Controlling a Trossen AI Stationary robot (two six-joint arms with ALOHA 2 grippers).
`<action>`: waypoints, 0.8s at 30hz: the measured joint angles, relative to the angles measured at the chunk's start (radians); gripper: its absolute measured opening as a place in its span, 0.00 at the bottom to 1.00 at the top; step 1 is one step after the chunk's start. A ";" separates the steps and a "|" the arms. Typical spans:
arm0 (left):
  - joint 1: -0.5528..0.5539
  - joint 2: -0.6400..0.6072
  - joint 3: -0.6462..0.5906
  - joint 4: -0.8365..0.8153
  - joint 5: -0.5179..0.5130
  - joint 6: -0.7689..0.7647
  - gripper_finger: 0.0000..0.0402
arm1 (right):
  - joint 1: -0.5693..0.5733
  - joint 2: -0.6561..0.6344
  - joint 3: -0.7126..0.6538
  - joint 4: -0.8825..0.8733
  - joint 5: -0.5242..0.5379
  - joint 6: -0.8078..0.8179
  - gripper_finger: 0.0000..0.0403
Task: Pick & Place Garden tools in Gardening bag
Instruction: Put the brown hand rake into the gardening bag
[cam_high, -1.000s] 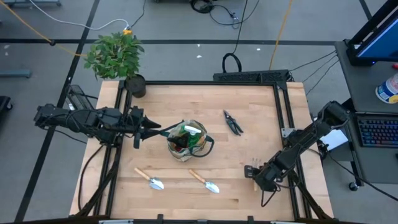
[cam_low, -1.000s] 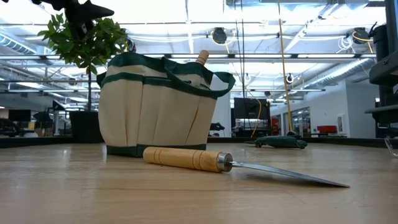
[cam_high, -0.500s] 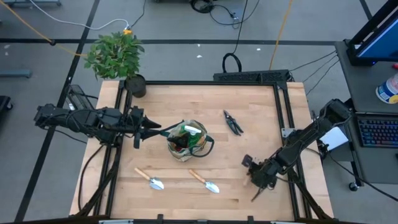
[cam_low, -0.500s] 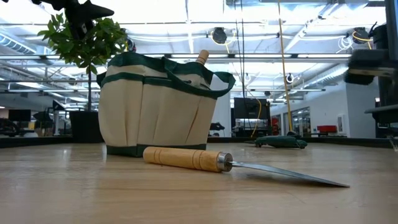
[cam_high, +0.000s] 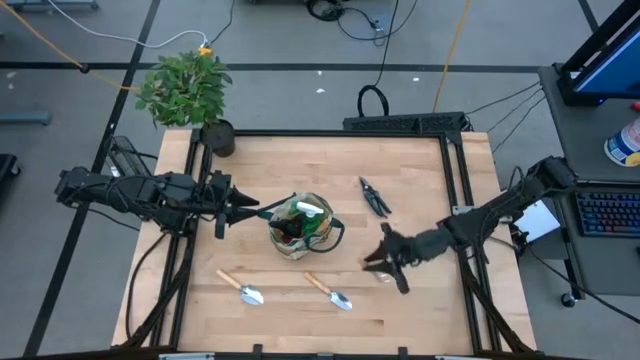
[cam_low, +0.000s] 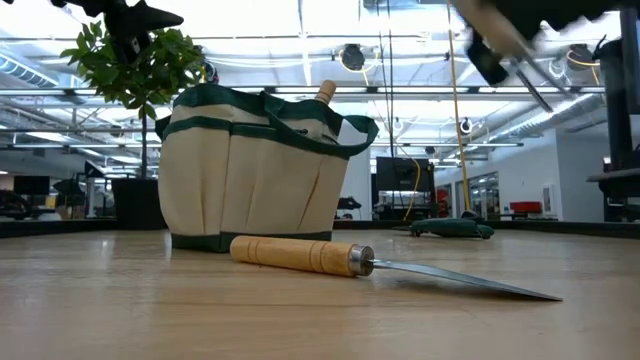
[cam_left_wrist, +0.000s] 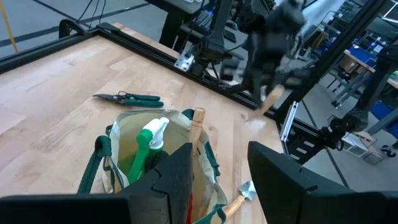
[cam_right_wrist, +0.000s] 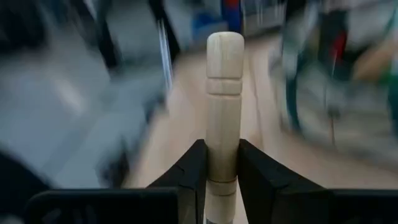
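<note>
The beige gardening bag (cam_high: 303, 226) with dark green trim stands mid-table. It holds a green spray bottle (cam_left_wrist: 149, 140) and a wooden-handled tool (cam_left_wrist: 198, 121). My left gripper (cam_high: 245, 207) is open and empty just left of the bag, above the table. My right gripper (cam_high: 385, 262) is right of the bag and shut on a wooden-handled tool (cam_right_wrist: 224, 81); the tool's metal end shows blurred in the low view. Two trowels (cam_high: 240, 287) (cam_high: 330, 293) lie flat near the front edge. Green-handled pruning shears (cam_high: 375, 196) lie at the far right. My right gripper pinches the tool's wooden handle (cam_right_wrist: 222, 168) between its two fingers, low on the handle. The handle's rounded free end (cam_right_wrist: 224, 43) sticks out past the fingertips. The tool is lifted clear of the table.
A leafy potted plant (cam_high: 185, 88) in a black pot (cam_high: 217, 137) stands at the table's far left corner. A black frame (cam_high: 455, 170) runs along the table's edges. Bare wood lies between the bag and the right edge.
My right gripper has swung from the table's near right corner toward the left, toward the bag, and has risen, carrying the wooden-handled tool clear of the table. It now shows blurred high in the low view. My left gripper and the bag have kept still.
</note>
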 joint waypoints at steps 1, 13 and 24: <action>0.000 0.000 0.000 0.000 0.000 0.000 0.40 | -0.020 0.000 0.000 0.080 0.000 0.018 0.15; 0.000 0.000 0.000 0.000 0.000 0.049 0.40 | -0.238 0.069 0.001 0.676 -0.001 0.183 0.15; 0.000 0.000 0.000 0.001 0.000 0.041 0.40 | -0.341 0.279 0.138 0.947 -0.004 0.058 0.15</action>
